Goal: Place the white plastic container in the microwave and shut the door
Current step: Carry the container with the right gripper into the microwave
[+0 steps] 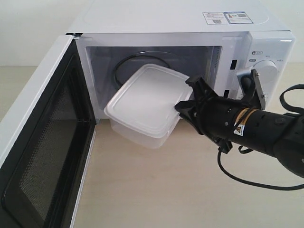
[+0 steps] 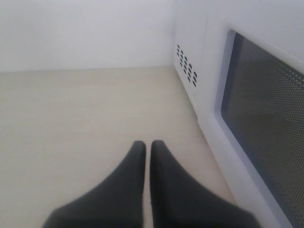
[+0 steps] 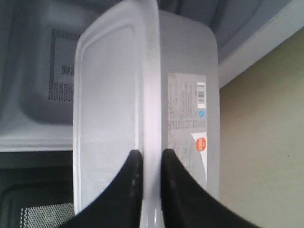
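right gripper (image 3: pixel 148 160): I pinched the rim of the round-cornered white plastic container (image 1: pixel 142 102), to feed it tilted into the white boxy microwave (image 1: pixel 190 19) | left gripper (image 2: pixel 147 145): closed, empty

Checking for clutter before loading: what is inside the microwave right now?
Inside the microwave, only the turntable ring shows, plus the white plastic container's far end tilting in. The container covers most of the cavity floor.

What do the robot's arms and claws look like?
The right arm is a fat black tube with a gold band and a small orange-and-white sticker. A thin black cable loops out from it, and a black bracket with a small grey camera sits on top. The right claw and left claw each have two smooth black fingers that narrow to tips. The left arm itself is out of sight.
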Robot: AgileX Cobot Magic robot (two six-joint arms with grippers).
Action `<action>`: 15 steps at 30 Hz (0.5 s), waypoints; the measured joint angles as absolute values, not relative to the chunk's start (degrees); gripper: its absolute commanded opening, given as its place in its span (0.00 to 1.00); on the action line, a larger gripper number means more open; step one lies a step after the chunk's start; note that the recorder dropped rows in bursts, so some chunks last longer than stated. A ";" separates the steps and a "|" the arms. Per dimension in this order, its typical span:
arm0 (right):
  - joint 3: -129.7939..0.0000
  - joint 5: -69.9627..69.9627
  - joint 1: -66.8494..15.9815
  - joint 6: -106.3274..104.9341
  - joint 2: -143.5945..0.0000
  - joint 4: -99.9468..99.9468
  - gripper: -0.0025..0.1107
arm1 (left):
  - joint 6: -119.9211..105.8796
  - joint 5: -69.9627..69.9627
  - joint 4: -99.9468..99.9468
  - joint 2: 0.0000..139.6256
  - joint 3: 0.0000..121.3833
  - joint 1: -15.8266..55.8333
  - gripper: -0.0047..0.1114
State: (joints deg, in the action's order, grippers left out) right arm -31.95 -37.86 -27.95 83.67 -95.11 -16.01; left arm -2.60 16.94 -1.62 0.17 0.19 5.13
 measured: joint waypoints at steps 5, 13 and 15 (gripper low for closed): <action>-31.95 -37.86 -27.95 81.31 -95.11 -9.33 0.02 | -2.60 16.94 -1.62 0.17 0.19 5.13 0.08; -31.95 -37.86 -28.57 79.74 -95.11 -1.89 0.02 | -2.60 16.94 -1.62 0.17 0.19 5.13 0.08; -31.95 -37.97 -29.98 77.84 -95.11 2.51 0.02 | -2.60 16.94 -1.62 0.17 0.19 5.13 0.08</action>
